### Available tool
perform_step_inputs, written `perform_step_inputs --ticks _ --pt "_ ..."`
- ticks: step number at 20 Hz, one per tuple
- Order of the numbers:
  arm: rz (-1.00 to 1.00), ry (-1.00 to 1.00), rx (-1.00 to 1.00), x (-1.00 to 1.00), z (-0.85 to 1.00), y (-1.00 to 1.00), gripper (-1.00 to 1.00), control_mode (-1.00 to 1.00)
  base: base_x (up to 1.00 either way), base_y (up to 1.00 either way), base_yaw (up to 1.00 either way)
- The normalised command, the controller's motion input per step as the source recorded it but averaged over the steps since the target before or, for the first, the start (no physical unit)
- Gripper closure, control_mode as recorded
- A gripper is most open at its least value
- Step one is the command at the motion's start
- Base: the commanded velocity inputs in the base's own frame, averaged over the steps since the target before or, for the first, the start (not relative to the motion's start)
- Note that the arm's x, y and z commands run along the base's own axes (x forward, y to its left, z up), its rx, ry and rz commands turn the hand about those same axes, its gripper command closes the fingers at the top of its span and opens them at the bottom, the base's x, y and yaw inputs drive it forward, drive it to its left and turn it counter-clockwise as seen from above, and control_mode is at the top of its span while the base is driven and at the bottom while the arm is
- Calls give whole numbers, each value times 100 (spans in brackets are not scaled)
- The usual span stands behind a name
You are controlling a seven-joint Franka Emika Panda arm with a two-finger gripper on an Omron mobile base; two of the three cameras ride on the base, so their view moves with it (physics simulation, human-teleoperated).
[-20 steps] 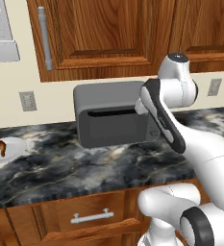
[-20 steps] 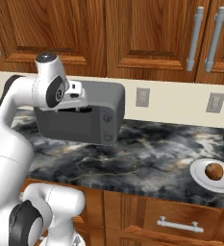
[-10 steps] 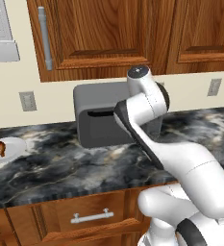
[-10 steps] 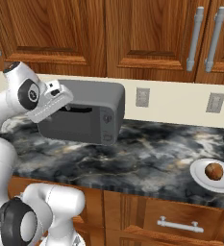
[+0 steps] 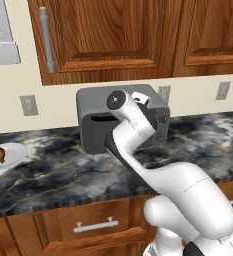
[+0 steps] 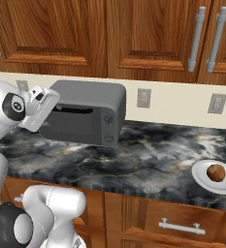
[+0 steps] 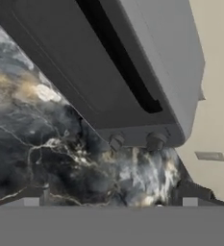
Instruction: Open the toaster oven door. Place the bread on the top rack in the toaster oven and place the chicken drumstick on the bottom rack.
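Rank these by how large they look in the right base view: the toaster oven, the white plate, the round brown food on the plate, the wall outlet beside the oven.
1. toaster oven
2. white plate
3. wall outlet
4. round brown food, close to the outlet in apparent size, and nearer the camera, so unsure.

Left base view: you look from behind the arm on its left, forward and down over the counter [image 5: 53, 175] at the toaster oven [image 5: 90, 127] against the wall. Right base view: you look from behind on the right at the same toaster oven [image 6: 90, 114] and counter [image 6: 153, 160], from the other side. Hand view: rolled and very close, you face the toaster oven door [image 7: 75, 72] with its black handle [image 7: 120, 57] above the counter [image 7: 46, 153].
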Motion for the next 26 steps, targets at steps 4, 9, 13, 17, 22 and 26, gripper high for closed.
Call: perform_step_inputs --ticks 4,9,13,17,22,26 --pt "11 -11 -11 25 -4 8 -100 -100 0 0 0" --pt "12 -8 -5 34 -15 3 -100 -100 0 0 0" --pt "13 -1 -6 32 -26 16 -100 -100 0 0 0" --pt "12 -3 -5 27 -18 9 -100 -100 0 0 0" --pt "10 -8 -9 28 -1 8 -100 -100 0 0 0" --pt "10 -4 -11 27 -12 11 -100 -100 0 0 0"
